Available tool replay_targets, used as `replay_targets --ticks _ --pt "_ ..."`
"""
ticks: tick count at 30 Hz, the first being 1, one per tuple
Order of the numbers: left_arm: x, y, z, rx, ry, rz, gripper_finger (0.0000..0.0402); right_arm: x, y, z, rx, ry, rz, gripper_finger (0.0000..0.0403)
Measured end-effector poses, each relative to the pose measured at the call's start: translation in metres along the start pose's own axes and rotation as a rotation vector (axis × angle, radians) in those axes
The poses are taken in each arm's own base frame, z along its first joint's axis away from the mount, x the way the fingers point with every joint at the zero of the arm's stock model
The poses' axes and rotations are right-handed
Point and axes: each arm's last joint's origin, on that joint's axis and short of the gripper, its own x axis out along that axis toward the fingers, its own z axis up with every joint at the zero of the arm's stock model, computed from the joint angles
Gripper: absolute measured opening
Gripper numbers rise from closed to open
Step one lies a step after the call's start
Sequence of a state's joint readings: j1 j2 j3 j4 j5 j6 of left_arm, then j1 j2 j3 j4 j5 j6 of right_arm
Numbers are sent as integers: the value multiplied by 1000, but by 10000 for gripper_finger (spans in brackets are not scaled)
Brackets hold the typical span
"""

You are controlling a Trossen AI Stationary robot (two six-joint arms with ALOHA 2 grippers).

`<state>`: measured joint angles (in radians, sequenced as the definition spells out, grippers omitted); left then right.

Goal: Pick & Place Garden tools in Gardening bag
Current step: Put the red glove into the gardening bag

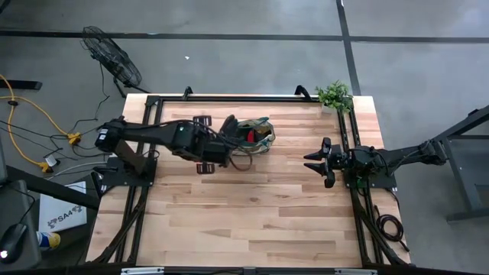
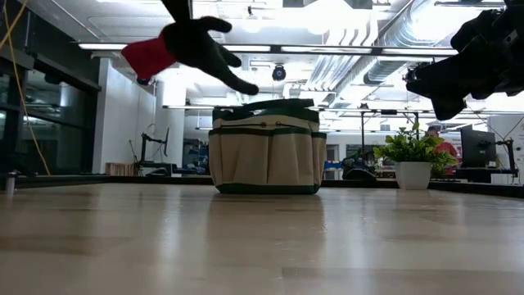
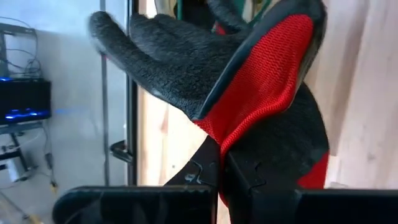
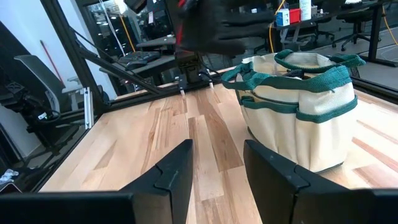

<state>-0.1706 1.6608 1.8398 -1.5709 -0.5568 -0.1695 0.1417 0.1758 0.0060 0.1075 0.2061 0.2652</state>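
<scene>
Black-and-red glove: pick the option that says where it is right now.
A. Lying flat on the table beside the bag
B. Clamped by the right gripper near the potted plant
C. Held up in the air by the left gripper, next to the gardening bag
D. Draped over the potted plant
C: the left gripper has its jaws shut on the black-and-red glove, which hangs above the table beside the gardening bag.

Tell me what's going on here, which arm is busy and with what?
The left gripper is shut on a black-and-red glove, holding it in the air beside the gardening bag, just above its rim. The bag stands upright on the table, with something red already showing inside. The right gripper waits off to the side, its fingers apart and holding nothing. A potted plant sits at the table's corner.
</scene>
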Motion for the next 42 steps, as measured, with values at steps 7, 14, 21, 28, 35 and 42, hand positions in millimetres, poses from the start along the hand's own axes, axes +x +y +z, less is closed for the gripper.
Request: replay_targets --ticks 7,14,21,28,35,42 --pt "14 13 6 27 18 77 0 0 0 0 0 0 0 135" --pt "27 19 19 63 -6 189 0 0 0 0 0 0 1 135" --pt "46 22 39 101 -50 192 0 0 0 0 0 0 1 135" --pt "63 20 57 97 -89 239 0 0 0 0 -1 2 0 135" --pt "76 17 69 94 -114 270 0 0 0 0 0 3 -1 135" --pt "92 14 83 42 -149 300 0 0 0 0 -1 4 0 135"
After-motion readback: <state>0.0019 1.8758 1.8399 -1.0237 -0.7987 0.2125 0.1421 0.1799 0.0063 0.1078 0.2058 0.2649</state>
